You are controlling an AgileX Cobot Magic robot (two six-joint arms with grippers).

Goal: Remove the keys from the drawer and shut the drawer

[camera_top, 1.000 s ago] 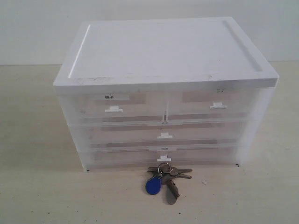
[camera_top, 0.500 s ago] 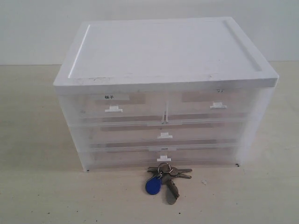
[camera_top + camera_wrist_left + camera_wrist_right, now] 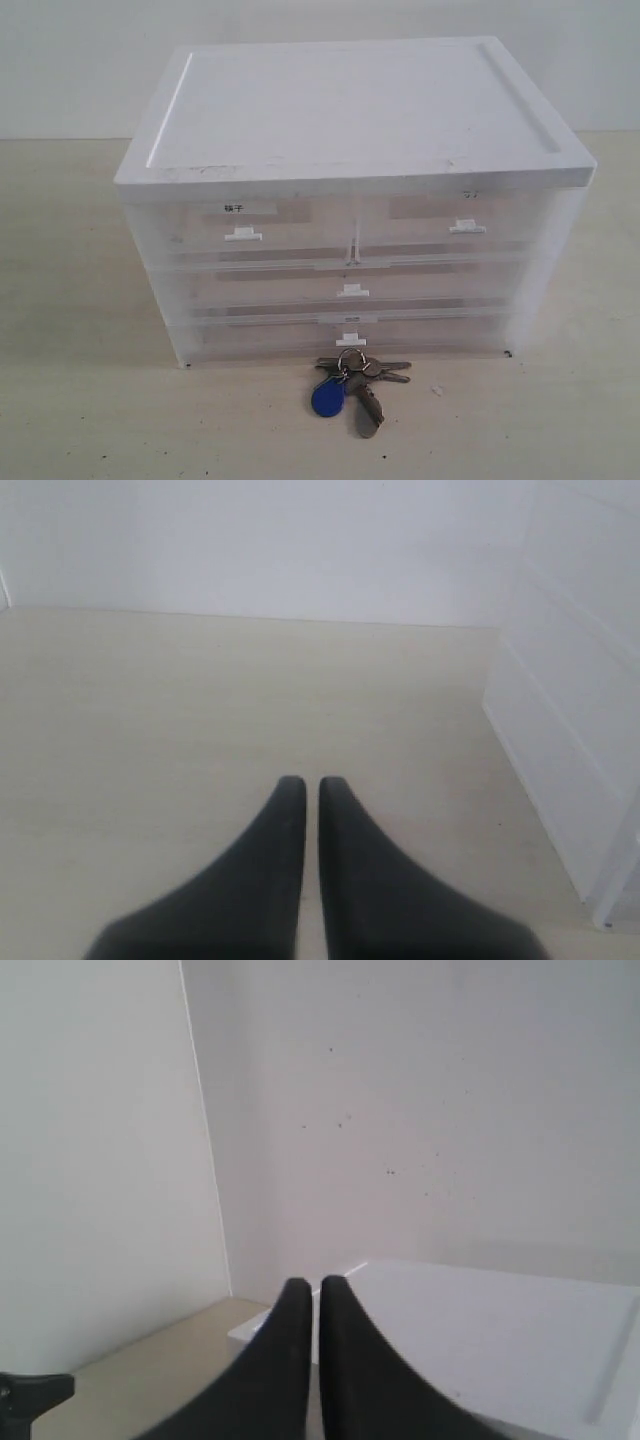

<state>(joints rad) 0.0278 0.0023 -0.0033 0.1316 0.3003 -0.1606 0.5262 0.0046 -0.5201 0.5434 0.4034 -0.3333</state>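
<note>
Both tools are pinched together, empty: left tool (image 3: 302, 785) over the pale surface (image 3: 150, 700), right tool (image 3: 305, 1285) off to the side of the white cabinet. Silver-grey keys (image 3: 350, 385) with a blue fob lie on the surface before the flush translucent full-width drawer (image 3: 430, 287). Looks finished; only retreat remains.

Soft, even light fills the room, bright and a little washed out. The white top of the drawer unit (image 3: 350, 100) is nearly blown out, its far edge melting into the pale wall (image 3: 80, 60). Shadows are faint: a thin dark line under the unit's base, a slight smudge beneath the keys (image 3: 355, 385). The exterior view is soft and grainy; the label (image 3: 236, 208) print is unreadable. In the wrist views the dark left gripper (image 3: 311, 783) and right gripper (image 3: 315, 1282) are blurred up close, most of all toward their bases.
</note>
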